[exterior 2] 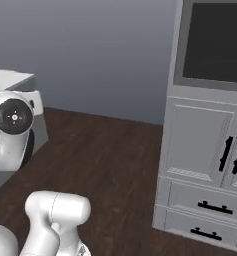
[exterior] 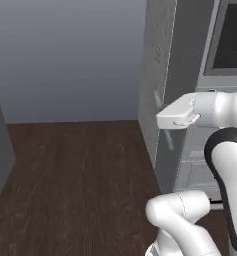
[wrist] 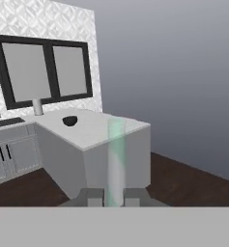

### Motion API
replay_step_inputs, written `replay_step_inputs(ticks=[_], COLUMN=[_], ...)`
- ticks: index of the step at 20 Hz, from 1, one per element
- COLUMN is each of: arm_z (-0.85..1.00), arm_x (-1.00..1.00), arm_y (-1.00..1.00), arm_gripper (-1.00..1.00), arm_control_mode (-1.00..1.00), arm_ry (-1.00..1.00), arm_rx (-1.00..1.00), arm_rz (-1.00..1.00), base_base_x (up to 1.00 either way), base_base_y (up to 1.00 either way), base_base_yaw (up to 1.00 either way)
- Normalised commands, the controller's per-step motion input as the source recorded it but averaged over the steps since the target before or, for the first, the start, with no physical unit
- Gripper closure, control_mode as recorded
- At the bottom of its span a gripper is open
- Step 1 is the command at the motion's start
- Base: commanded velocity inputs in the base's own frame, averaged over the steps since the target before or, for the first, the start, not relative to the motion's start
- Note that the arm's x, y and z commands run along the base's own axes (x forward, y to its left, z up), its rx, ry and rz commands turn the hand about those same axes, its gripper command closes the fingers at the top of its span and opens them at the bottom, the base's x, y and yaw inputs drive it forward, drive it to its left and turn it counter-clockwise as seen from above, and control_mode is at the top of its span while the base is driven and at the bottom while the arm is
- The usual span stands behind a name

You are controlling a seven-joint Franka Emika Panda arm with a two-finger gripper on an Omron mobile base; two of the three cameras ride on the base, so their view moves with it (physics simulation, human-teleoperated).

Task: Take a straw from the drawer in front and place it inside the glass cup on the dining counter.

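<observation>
My gripper (wrist: pixel 113 197) is shut on the straw (wrist: pixel 116 159), a thin, pale greenish-white stick that rises straight up between the two fingertips. In the left base view the gripper (exterior: pixel 161 119) is held high beside a tall grey cabinet, and the straw (exterior: pixel 168 140) crosses it upright. Two grey drawers with black bar handles, an upper one (exterior 2: pixel 206 199) and a lower one (exterior 2: pixel 202 226), are closed under the cabinet doors; I cannot tell which is the task's drawer. I cannot make out the glass cup; the dining counter is in view ahead of the hand.
A white counter (wrist: pixel 94 132) juts out ahead of the hand, with a dark bowl (wrist: pixel 70 120) on it and black-framed windows behind. A tall grey cabinet (exterior 2: pixel 205 140) stands to the right. Dark wooden floor (exterior: pixel 80 175) lies open between them.
</observation>
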Motion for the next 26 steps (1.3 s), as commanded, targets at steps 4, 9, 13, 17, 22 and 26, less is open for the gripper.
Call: replay_step_inputs(ticks=[4, 9, 13, 17, 22, 26], arm_z=[0.00, 0.00, 0.00, 0.00, 0.00, 0.00], arm_x=[0.00, 0.00, 0.00, 0.00, 0.00, 0.00], arm_y=[0.00, 0.00, 0.00, 0.00, 0.00, 0.00], arm_gripper=[1.00, 1.00, 1.00, 1.00, 1.00, 1.00], arm_control_mode=[1.00, 1.00, 1.00, 1.00, 1.00, 1.00], arm_ry=[0.00, 0.00, 0.00, 0.00, 0.00, 0.00], arm_rx=[0.00, 0.00, 0.00, 0.00, 0.00, 0.00], arm_rz=[0.00, 0.00, 0.00, 0.00, 0.00, 0.00], base_base_x=[1.00, 1.00, 1.00, 1.00, 1.00, 1.00], base_base_y=[0.10, 0.50, 0.86, 0.86, 0.46, 0.01], base_base_yaw=[0.19, 0.09, 0.00, 0.00, 0.13, 0.45])
